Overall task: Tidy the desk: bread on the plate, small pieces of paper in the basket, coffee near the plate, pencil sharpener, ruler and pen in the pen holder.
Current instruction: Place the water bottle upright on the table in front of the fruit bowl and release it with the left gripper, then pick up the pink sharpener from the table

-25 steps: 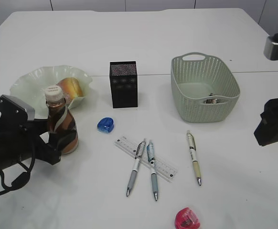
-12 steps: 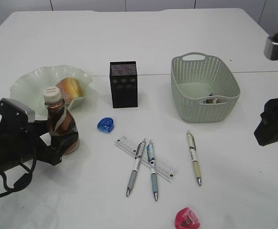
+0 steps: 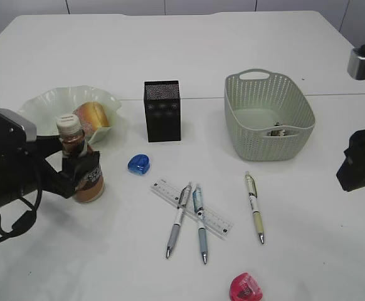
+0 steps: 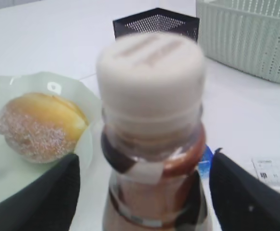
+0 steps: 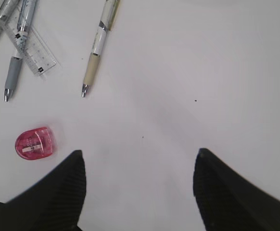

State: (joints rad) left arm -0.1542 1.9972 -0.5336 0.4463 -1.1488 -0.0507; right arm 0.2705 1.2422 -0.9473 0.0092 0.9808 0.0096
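Observation:
The coffee bottle [image 3: 82, 169] stands upright just in front of the pale green plate [image 3: 44, 103], which holds the bread [image 3: 93, 116]. My left gripper [image 3: 76, 179] is open, with a finger on each side of the bottle [image 4: 152, 120] and a gap showing. A blue sharpener [image 3: 138, 164], the ruler [image 3: 217, 221] and three pens [image 3: 178, 219] [image 3: 200, 222] [image 3: 253, 207] lie mid-table. A pink sharpener [image 3: 246, 287] lies at the front. My right gripper [image 3: 358, 166] is open and empty above bare table [image 5: 137, 159], right of the pink sharpener [image 5: 33, 143].
The black mesh pen holder [image 3: 162, 111] stands behind the blue sharpener. The green basket [image 3: 264, 150] at the back right holds a small piece of paper [image 3: 280, 132]. Two pens lie across the ruler [image 5: 36, 55].
The bottle already stood upright in my left gripper and still stands in about the same spot by the plate. The left arm has lifted and drawn back. The right arm has not moved.

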